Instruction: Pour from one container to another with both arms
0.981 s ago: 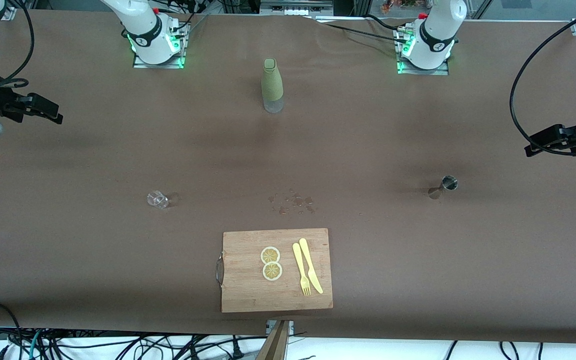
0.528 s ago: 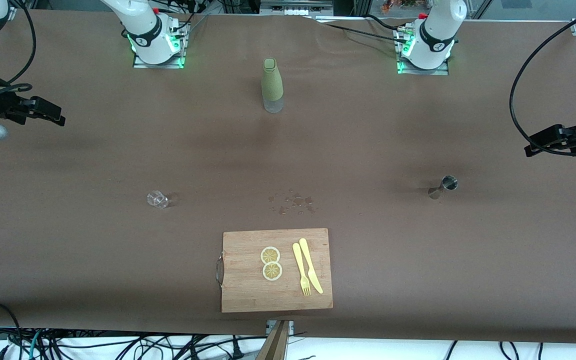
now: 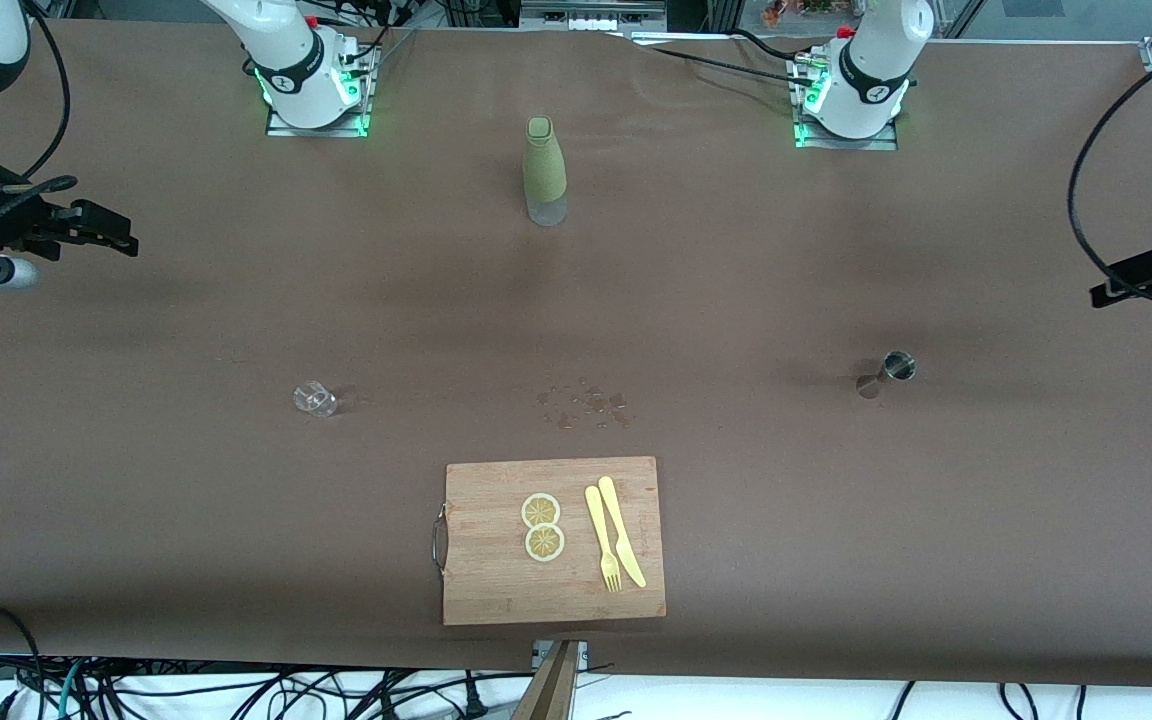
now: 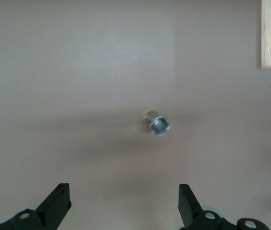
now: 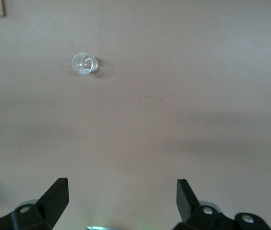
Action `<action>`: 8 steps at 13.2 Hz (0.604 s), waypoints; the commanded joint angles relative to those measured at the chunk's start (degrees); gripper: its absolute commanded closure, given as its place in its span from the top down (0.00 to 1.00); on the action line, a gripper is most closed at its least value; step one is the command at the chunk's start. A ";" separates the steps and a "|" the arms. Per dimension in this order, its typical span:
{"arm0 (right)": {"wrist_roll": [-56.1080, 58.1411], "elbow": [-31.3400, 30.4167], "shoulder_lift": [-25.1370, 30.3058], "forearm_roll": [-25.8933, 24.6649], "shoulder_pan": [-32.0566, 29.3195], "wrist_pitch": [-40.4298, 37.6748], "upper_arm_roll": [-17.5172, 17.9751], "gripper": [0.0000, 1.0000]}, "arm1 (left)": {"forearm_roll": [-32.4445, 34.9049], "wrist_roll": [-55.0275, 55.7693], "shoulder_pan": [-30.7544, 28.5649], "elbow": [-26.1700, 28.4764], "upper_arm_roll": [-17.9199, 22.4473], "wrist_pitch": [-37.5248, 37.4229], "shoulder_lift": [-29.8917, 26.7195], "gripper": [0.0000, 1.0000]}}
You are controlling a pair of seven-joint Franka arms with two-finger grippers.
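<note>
A small clear glass stands toward the right arm's end of the table. A small metal jigger stands toward the left arm's end. A green-sleeved bottle stands upright between the two arm bases. My right gripper hangs open and empty over bare table at the right arm's end, apart from the glass. My left gripper hangs open and empty over the left arm's end, apart from the jigger.
A wooden cutting board lies near the front edge with two lemon slices and a yellow fork and knife on it. Water drops lie just farther from the camera than the board. Cables hang at both ends.
The left gripper has drawn outward toward its end of the table. The right gripper has shifted slightly inward and lower. Nothing on the table moved.
</note>
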State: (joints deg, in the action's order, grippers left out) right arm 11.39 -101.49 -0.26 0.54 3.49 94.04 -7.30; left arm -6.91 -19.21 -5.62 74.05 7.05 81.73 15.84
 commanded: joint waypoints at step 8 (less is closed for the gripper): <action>41.72 1.38 -5.97 12.00 -4.28 0.44 -4.30 1.00 | -9.07 -30.32 -6.32 8.99 7.36 -1.04 2.18 1.00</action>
State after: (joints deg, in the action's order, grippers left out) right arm 43.34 -101.46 -3.81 8.41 0.86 94.58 -10.17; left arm -13.20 -44.37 -10.96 81.34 13.02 81.56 19.08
